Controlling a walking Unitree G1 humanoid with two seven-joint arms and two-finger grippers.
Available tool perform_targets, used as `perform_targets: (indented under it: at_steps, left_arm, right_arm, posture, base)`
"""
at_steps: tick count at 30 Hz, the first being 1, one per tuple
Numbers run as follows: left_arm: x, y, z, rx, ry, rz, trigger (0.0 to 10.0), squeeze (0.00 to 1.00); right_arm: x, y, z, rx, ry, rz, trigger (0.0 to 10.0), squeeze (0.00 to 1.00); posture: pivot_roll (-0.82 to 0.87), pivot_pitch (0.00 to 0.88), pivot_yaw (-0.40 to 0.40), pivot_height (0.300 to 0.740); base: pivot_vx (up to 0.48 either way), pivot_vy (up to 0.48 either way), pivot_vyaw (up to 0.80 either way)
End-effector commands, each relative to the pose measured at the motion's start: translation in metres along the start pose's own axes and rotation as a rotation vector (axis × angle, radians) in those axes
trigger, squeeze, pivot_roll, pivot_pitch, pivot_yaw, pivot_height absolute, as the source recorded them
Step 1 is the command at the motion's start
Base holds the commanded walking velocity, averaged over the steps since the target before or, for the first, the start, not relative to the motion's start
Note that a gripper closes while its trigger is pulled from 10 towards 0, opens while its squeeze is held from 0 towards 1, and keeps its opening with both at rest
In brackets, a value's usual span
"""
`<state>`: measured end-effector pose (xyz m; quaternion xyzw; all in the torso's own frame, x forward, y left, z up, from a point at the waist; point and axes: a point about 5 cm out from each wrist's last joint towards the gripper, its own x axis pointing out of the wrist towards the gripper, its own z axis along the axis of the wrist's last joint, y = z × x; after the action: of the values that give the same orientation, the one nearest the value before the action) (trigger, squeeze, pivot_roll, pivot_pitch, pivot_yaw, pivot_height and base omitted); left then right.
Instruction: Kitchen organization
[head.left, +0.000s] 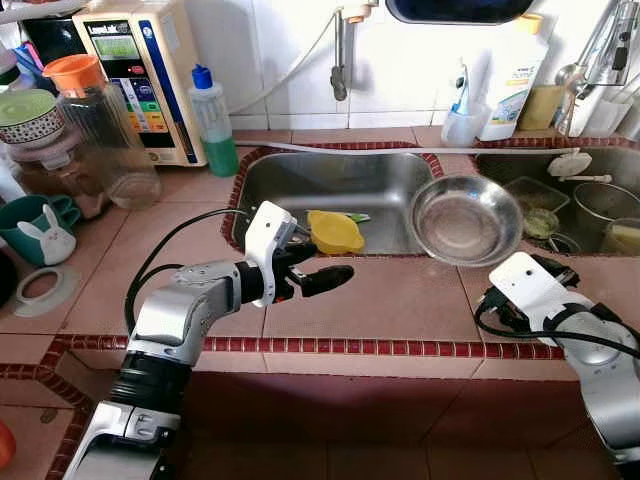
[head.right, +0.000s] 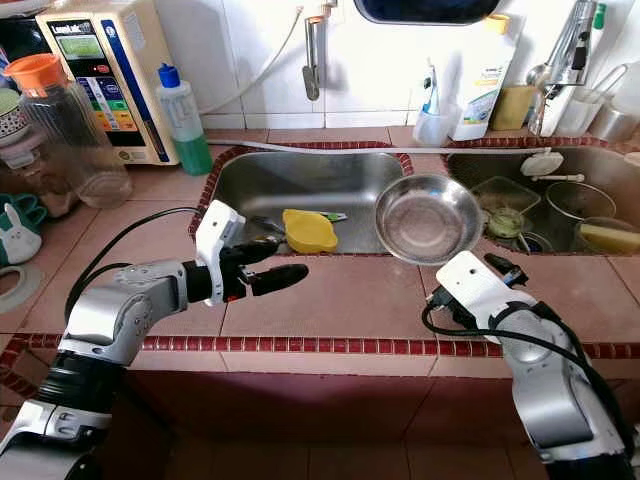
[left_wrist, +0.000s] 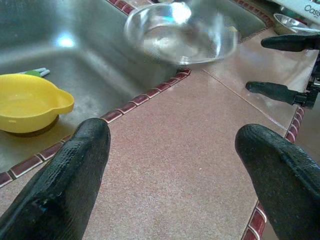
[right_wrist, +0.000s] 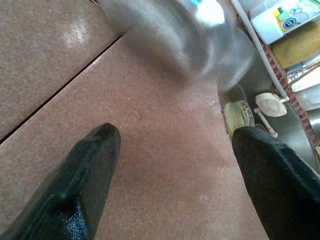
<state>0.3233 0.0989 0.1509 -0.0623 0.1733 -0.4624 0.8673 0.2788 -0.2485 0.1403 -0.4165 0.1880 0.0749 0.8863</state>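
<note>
A steel bowl (head.left: 466, 218) is in motion, tilted, at the tiled divider between the two sinks; it looks blurred in both wrist views. A yellow plastic bowl (head.left: 334, 232) with a small handle lies in the left sink (head.left: 300, 185), beside a green utensil. My left gripper (head.left: 330, 260) hovers open over the counter in front of that sink, empty, pointing toward the steel bowl (left_wrist: 180, 32). My right gripper (right_wrist: 174, 134) is open and empty low over the counter, just in front of the steel bowl (right_wrist: 185, 35) and to its right.
The right sink (head.left: 600, 165) holds several dishes and a glass container. A clear jar with an orange lid (head.left: 100, 130), a green soap bottle (head.left: 214, 118), a water machine (head.left: 140, 70) and a rabbit mug (head.left: 40, 228) stand at the left. Red trim (head.left: 380, 347) marks the counter's front edge.
</note>
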Motion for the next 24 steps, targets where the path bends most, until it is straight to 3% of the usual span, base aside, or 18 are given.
perform_targets:
  at_steps: [1,20,24]
  left_arm:
    - [-0.0018,0.0002,0.0025,0.014,0.001,0.013,10.0,0.00]
    - [-0.0005,-0.0011,0.0010,0.011,0.007,0.012,10.0,0.00]
    - [0.0010,0.0004,0.0045,0.034,-0.020,0.041,10.0,0.00]
  right_arm:
    - [0.0010,-0.0016,-0.0011,-0.003,0.004,0.000,10.0,0.00]
    - [0.0022,-0.0014,-0.0002,0.001,-0.003,-0.003,10.0,0.00]
    - [0.0028,-0.0003,0.0046,0.038,-0.027,-0.015,10.0,0.00]
  posture:
    - [0.05,0.000,0.078,0.740]
    - [0.05,0.000,0.071,0.740]
    - [0.06,0.000,0.067,0.740]
  base:
    - [0.000,0.000,0.00]
    - [0.000,0.000,0.00]
    - [0.000,0.000,0.00]
